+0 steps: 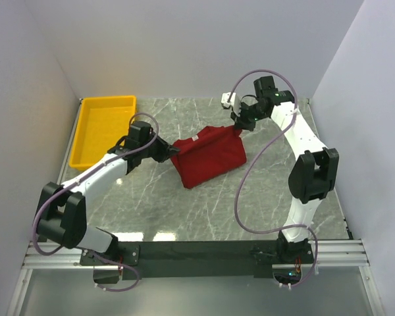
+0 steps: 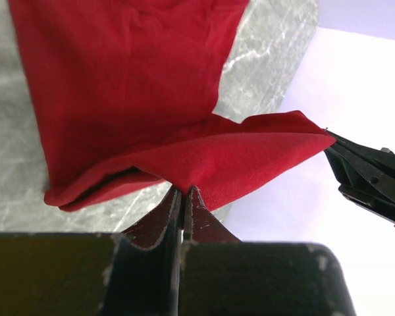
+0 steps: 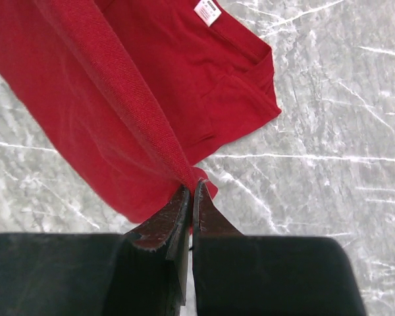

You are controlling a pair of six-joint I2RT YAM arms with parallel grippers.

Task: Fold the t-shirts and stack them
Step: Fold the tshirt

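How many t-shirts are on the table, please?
1. The plain dark red cloth t-shirt lies on the grey marble table, right of the yellow plastic tray; another could hide underneath.

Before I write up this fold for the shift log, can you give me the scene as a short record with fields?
garment: dark red t-shirt, bunched, partly on the table
left gripper: shut on the t-shirt's left edge
right gripper: shut on its far-right corner, held raised
neck label: white, visible
yellow tray: far left, apart from the t-shirt
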